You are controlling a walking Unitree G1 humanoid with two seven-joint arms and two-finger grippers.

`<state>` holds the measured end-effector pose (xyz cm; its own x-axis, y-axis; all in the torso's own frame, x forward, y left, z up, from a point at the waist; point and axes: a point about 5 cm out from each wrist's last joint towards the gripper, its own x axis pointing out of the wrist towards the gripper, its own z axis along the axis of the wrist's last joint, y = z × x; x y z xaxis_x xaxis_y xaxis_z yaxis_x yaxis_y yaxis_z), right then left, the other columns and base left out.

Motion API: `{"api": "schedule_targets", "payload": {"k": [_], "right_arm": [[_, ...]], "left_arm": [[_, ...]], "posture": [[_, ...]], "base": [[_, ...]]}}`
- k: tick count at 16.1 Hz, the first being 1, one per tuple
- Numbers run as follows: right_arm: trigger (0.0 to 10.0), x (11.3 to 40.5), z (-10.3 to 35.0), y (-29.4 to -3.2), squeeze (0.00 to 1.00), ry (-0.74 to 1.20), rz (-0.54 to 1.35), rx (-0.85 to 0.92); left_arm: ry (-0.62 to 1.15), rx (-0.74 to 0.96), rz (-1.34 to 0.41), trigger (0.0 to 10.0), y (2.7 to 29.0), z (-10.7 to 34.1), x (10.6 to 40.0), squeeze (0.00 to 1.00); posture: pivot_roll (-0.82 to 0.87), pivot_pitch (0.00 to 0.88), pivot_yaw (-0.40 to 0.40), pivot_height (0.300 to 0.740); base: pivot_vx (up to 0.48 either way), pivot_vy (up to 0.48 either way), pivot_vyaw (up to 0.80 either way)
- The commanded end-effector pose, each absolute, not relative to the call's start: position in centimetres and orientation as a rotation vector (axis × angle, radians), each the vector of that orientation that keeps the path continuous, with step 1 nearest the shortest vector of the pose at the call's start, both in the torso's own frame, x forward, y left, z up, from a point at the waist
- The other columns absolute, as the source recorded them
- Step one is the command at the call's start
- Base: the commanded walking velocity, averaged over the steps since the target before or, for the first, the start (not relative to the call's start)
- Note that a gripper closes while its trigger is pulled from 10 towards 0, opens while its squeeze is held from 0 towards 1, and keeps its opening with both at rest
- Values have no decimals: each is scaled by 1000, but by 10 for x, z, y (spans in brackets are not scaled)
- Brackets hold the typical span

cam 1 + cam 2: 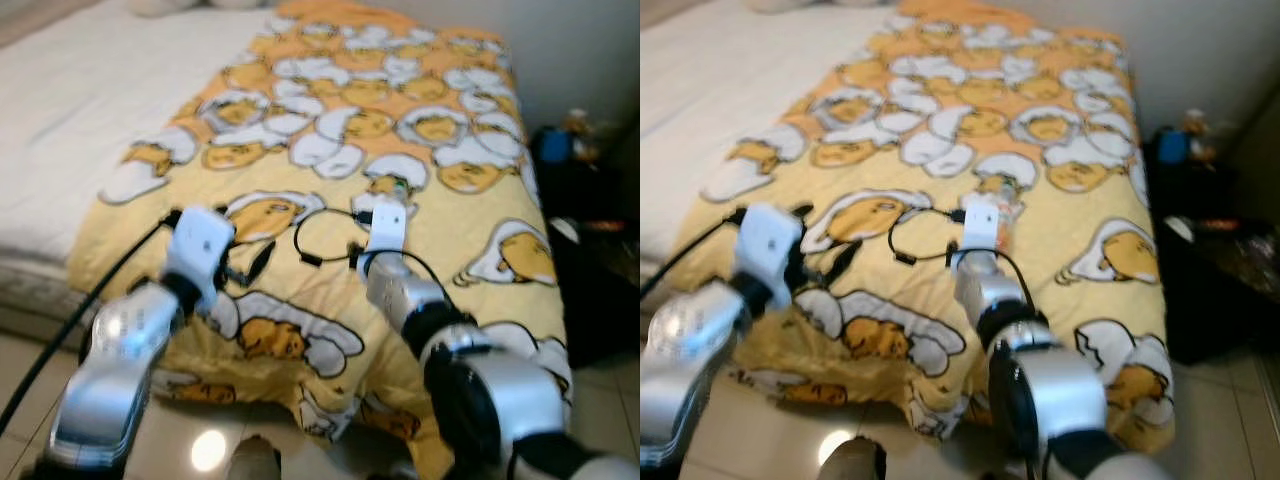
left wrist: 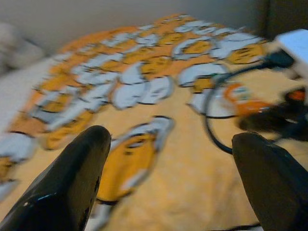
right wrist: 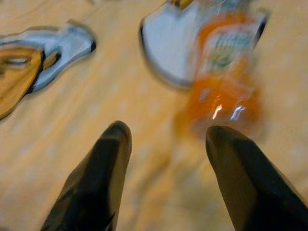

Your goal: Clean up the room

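Bed [image 1: 60,110] with yellow egg-print blanket [image 1: 430,215], orange bottle [image 3: 224,79] lying just ahead of right gripper [image 3: 166,139], fingers spread, left gripper [image 2: 171,159] also spread above blanket.

Yellow blanket [image 1: 440,250] w/ white-orange egg print; orange bottle [image 3: 224,82]; black end-effector fingers [image 3: 103,178].

A yellow blanket [image 1: 400,130] printed with egg characters covers the bed. Left of the blanket lies a bare white mattress [image 1: 70,110]. Right of it stands dark clutter [image 1: 585,200] against the wall.
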<state>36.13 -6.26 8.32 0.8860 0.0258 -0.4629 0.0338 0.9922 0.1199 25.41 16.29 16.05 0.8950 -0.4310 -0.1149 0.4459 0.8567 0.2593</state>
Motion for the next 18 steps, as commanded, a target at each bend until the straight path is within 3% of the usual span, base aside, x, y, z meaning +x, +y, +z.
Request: {"api": "schedule_targets", "payload": {"k": [1, 5, 6, 9, 11, 15, 18], "right_arm": [[10000, 358, 86, -59, 0, 399, 21, 93], [10000, 304, 120, -74, 0, -18, 103, 63], [10000, 292, 143, -93, 0, -167, 44, 35], [10000, 281, 137, -123, 0, -180, -69, -41], [10000, 274, 121, -141, 0, -84, -89, -53], [10000, 279, 115, -144, 0, -49, -88, -84], [10000, 279, 103, -141, 0, 8, -50, -115]], "left_arm": [[83, 247, -478, 10000, 162, 156, 250, 0], [53, 200, -479, 10000, 139, 148, 273, 0], [20, 187, -447, 10000, 132, 148, 280, 0], [14, 130, -405, 10000, 127, 136, 290, 0], [7, 109, -387, 10000, 124, 126, 299, 0], [22, 159, -345, 10000, 122, 118, 317, 0], [67, 164, -310, 10000, 117, 109, 326, 0]], "posture": [[263, 80, -17, 740], [149, 0, -38, 740], [124, 0, -41, 740], [70, 0, -26, 740], [42, 0, -10, 740], [28, 0, -1, 740], [27, 0, 0, 740]], "base": [[0, 0, 0], [0, 0, 0], [0, 0, 0], [0, 0, 0], [0, 480, -681], [0, 480, -689], [0, 0, -448]]}}
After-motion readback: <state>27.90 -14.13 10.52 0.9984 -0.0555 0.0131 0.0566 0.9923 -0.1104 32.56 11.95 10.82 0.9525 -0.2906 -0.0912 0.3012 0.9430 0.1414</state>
